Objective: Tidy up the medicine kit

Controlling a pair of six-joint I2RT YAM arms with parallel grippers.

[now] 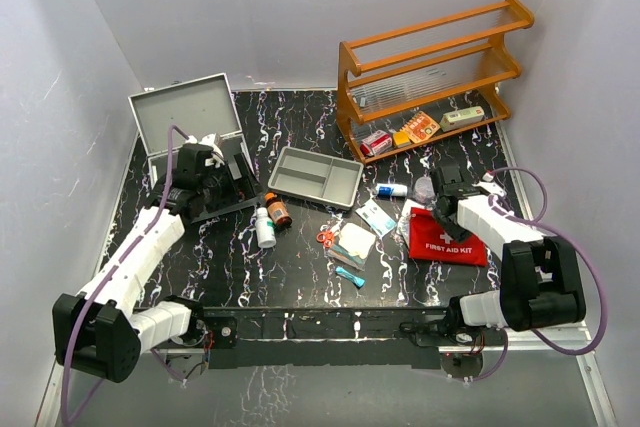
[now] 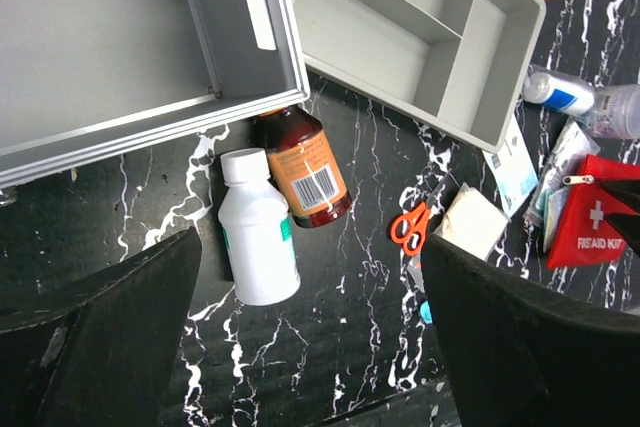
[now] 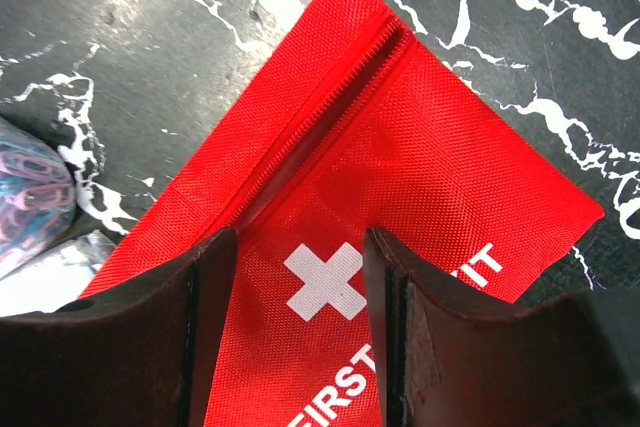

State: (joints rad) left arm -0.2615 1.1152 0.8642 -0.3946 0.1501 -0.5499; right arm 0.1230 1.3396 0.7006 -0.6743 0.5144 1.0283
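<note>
**Ana:** Where is the right pincer (image 3: 300,267) now?

**Ben:** It is directly over the red pouch (image 3: 420,147), which lies flat on the worktop (image 3: 150,37). The fingers are spread, with the white cross (image 3: 325,280) in the gap between them. The zipper (image 3: 320,112) runs diagonally just beyond the fingertips. I can't tell whether the tips are touching the fabric yet.

**Ana:** So the step is to pick up the pouch?

**Ben:** That's my reading. The difficulty is that it's soft, flat cloth with no raised edge to grip. I'd press both tips straight down onto the fabric and close slowly, so a fold bunches up between them. Closing in the air above it would probably catch nothing.

**Ana:** Is anything in the way?

**Ben:** A small bag (image 3: 30,192) of coloured bits sits close to the left finger, at the pouch's edge. Keep the pinch centred on the cross so that finger doesn't drag the bag along. After that, lift straight up. The pouch will likely sag on both sides, so it should go up slowly.

**Ana:** And the left pincer (image 2: 310,257)?

**Ben:** It is spread wide and holding nothing. The white bottle (image 2: 258,242) and amber bottle (image 2: 305,167) lie side by side below it, next to the grey case (image 2: 120,37). It is well apart from the right pincer, so the two shouldn't clash.
</note>
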